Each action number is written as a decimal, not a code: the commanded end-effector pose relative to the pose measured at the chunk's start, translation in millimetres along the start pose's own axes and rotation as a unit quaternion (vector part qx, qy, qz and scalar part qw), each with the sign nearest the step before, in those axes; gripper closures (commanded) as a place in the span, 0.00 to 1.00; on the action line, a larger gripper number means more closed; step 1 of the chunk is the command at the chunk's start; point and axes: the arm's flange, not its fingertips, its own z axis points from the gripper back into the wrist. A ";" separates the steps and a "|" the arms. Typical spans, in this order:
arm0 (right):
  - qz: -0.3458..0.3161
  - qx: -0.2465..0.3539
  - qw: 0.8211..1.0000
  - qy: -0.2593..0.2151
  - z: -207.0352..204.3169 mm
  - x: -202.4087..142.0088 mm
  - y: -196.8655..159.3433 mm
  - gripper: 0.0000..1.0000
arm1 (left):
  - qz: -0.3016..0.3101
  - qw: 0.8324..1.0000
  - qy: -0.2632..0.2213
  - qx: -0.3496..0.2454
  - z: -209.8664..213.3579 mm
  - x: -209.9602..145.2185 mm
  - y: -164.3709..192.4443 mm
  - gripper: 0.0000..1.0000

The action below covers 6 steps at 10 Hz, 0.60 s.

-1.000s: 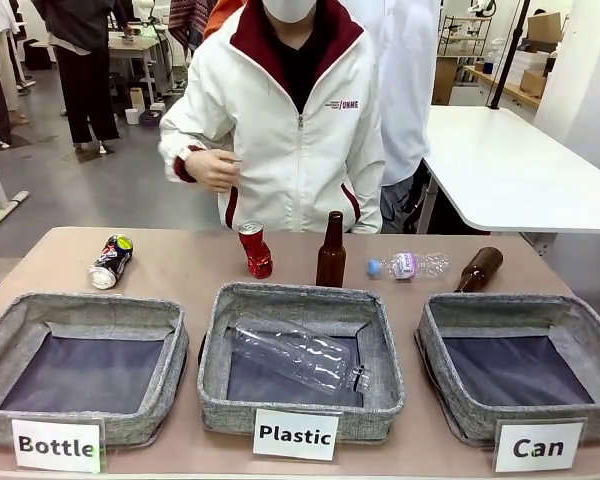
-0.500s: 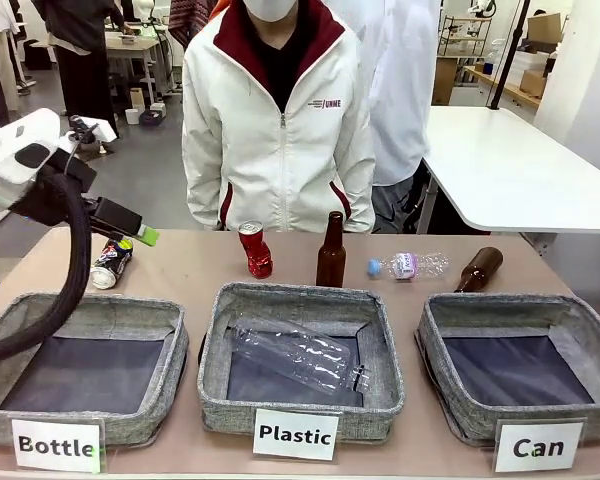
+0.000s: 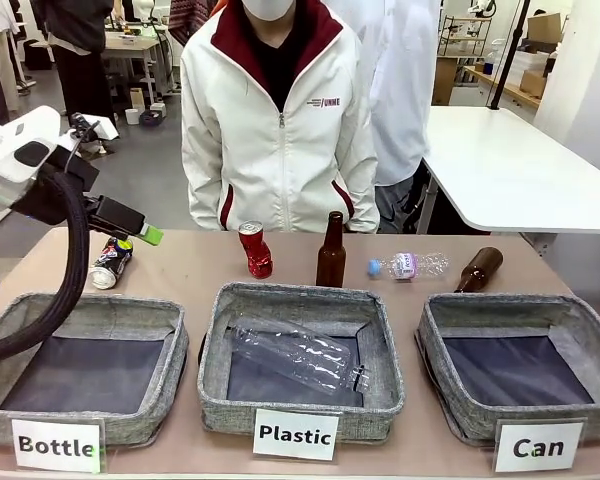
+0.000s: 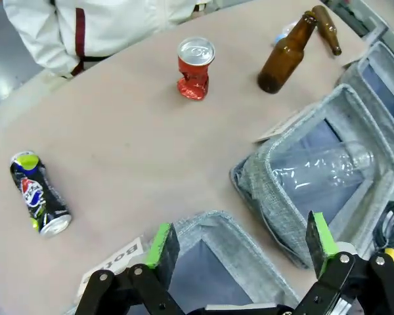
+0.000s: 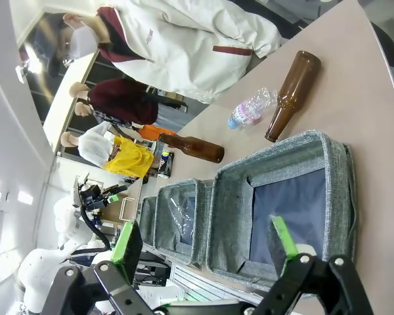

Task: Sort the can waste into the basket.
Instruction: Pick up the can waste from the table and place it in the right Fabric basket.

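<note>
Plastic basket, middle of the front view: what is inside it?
One clear bottle lies on its side on the dark bottom of the Plastic basket. The basket's near wall hides the front strip of that bottom, so anything there cannot be seen.

The red can (image 3: pixel 255 250) looks shiny metal, the upright bottle (image 3: pixel 331 255) glossy glass, the basket (image 3: pixel 500 304) rough cloth.
</note>
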 end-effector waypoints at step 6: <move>0.013 0.009 1.000 -0.008 -0.3 2.6 -0.3 0.00 | -0.539 0.824 -0.145 -0.101 -29.7 80.1 98.4 0.00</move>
